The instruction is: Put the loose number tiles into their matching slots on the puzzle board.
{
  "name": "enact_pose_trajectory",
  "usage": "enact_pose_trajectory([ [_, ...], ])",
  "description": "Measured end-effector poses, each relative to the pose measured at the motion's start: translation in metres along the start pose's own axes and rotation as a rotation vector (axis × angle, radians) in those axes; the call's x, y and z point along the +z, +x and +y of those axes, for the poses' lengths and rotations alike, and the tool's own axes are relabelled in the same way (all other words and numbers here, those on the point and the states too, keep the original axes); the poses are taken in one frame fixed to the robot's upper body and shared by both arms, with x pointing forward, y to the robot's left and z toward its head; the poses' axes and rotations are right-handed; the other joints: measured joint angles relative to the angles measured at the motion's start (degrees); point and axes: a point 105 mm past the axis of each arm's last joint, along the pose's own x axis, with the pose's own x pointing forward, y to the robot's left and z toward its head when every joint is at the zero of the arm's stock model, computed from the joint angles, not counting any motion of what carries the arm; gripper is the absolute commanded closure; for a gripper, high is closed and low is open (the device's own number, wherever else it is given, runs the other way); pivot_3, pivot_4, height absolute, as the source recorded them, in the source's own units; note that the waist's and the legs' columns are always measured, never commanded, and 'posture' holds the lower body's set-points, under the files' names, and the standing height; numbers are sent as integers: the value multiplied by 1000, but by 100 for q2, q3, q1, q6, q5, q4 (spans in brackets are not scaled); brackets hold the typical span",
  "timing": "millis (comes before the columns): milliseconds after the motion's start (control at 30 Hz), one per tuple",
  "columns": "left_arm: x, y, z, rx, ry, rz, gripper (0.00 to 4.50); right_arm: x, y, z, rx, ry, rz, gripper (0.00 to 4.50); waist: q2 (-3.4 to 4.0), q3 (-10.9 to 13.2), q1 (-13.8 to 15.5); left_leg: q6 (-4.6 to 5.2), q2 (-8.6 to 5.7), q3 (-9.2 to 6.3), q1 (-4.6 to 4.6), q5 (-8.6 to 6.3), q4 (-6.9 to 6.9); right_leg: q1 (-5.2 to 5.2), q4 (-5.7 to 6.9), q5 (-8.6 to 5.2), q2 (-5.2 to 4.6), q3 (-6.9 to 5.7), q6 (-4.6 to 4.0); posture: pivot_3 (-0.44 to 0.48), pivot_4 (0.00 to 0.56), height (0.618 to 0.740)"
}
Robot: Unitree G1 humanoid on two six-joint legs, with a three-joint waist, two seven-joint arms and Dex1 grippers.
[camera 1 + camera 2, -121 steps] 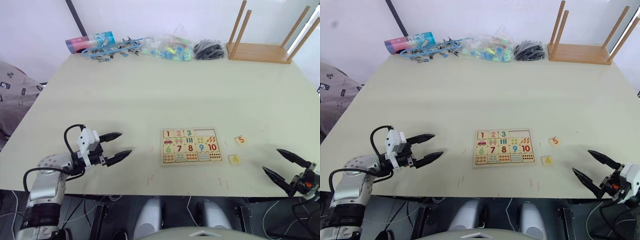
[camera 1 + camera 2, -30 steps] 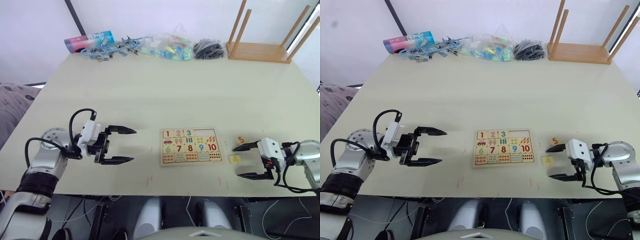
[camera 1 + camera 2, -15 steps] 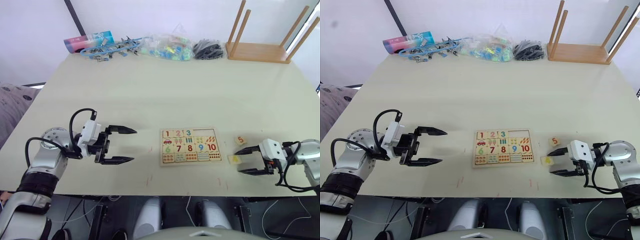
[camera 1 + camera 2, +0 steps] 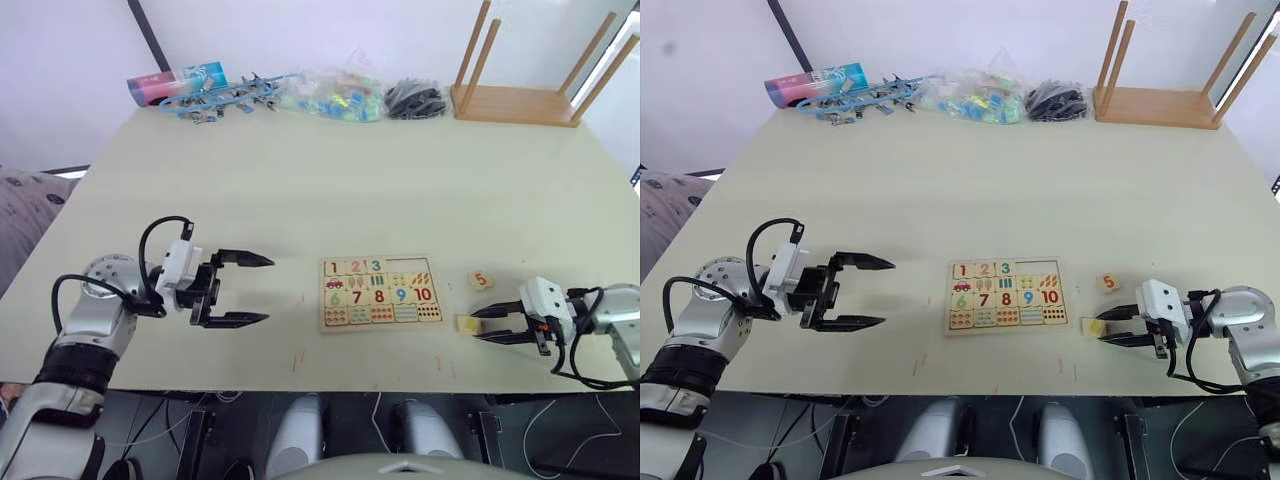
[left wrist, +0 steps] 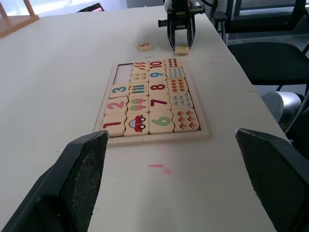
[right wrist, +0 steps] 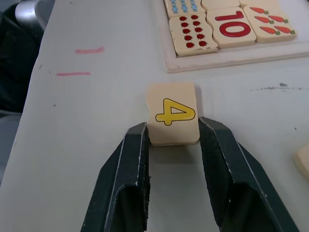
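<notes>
Your right end effector (image 6: 170, 135) pinches the yellow 4 tile (image 6: 172, 112) on the table (image 4: 300, 180); the left end effector (image 4: 258, 290) hangs spread. Next, lift it and carry it to the empty slots (image 5: 124, 74) beyond it on the puzzle board (image 5: 154, 138).

A pale table (image 4: 300, 190) is backed by a white wall (image 4: 320, 30). An upturned wooden stool (image 4: 530, 95) is seen at 1 o'clock, a black chair (image 5: 270, 53) beside the table.

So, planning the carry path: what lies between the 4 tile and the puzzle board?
Bare tabletop, seen in the right wrist view: nothing lies between the 4 tile, gripped by the right gripper, and the puzzle board.
</notes>
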Motion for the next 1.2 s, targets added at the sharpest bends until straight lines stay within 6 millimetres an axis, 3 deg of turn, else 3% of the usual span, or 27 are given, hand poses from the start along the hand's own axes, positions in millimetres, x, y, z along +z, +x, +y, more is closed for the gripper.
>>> enact_pose_trajectory([
  [200, -2, 3, -1, 6, -5, -19, 0, 22, 1, -6, -57, 31, 42, 3559, 15, 9, 0, 0, 0, 2, -2, 0, 0, -3, 0, 0, 0, 0, 0, 0, 150, 740],
  [433, 1, 2, 2, 52, 2, -69, 0, 87, 12, -32, -111, 4, 49, 3559, 14, 10, -21, 0, 2, -1, -8, 0, -1, -10, 0, 0, 0, -1, 0, 0, 150, 740],
  [533, 0, 0, 1, 68, -9, -67, 0, 104, 21, -40, -99, 3, 85, 3559, 10, 13, 1, 0, 0, -4, -19, 0, -1, -17, -3, 0, -2, -5, 0, 0, 150, 740],
  [733, 1, 0, -2, 77, -23, -71, 0, 124, 41, -52, -78, 0, 153, 3559, 7, 15, 3, 1, -1, -3, -23, 0, -1, -21, -3, 0, -3, -6, 0, 0, 150, 740],
  [1000, -3, 1, -8, 97, -39, -64, 0, 128, 66, -60, -41, 22, 292, 3559, 7, 17, -45, 1, 0, -1, -25, 0, -2, -28, 1, 0, -3, -4, 0, 0, 150, 740],
  [1200, 2, 0, -5, 137, -40, -88, 0, 129, 74, -74, -62, 7, 382, 3559, 5, 18, -48, 0, -2, -1, -29, 0, -2, -32, 0, 0, -3, -6, 0, 0, 150, 740],
])
